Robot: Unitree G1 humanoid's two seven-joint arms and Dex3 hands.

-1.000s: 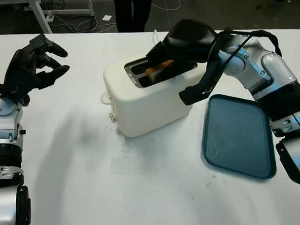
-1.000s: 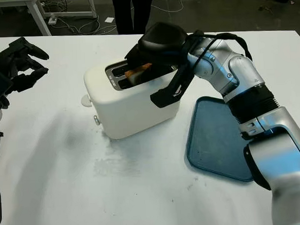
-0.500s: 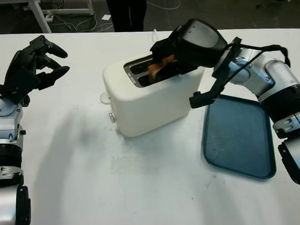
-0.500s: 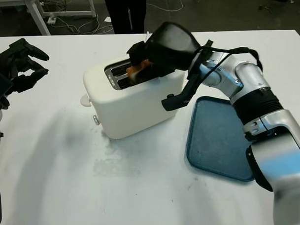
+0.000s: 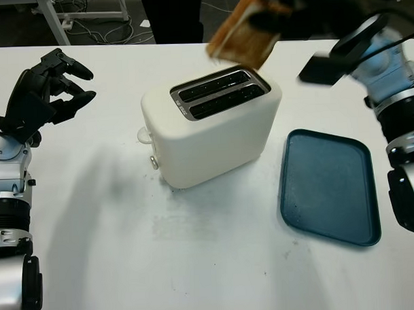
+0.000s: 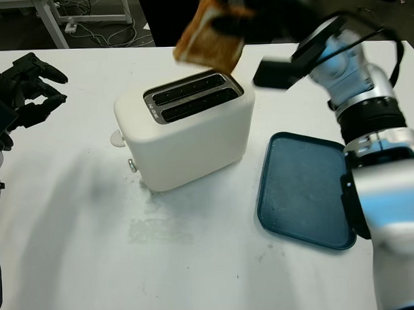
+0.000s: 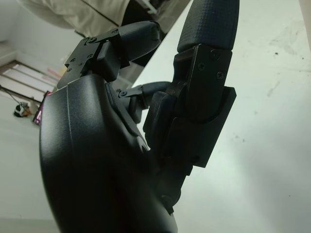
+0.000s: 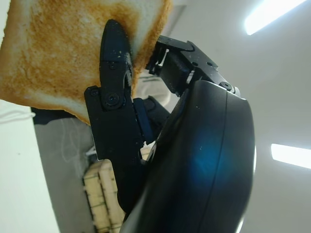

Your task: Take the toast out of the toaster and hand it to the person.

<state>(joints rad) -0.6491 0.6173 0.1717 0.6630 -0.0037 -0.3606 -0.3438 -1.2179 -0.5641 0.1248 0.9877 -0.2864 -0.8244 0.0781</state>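
Note:
A browned slice of toast (image 5: 238,37) hangs in the air above and behind the white toaster (image 5: 209,128), clear of its two dark slots. My right hand (image 5: 283,9) is shut on the toast near the top edge of the head views; in the right wrist view a black finger (image 8: 114,87) presses across the toast (image 8: 58,43). My left hand (image 5: 45,89) is raised over the table's far left, fingers curled, holding nothing. A person in dark clothes (image 5: 171,17) stands behind the table's far edge.
A dark blue tray (image 5: 327,185) lies on the white table (image 5: 197,264) to the right of the toaster. Table legs and cables (image 5: 86,16) are on the floor beyond the far edge.
My right hand has lifted the toast out of the toaster slot and carried it up toward the far side. The left hand has stayed put.

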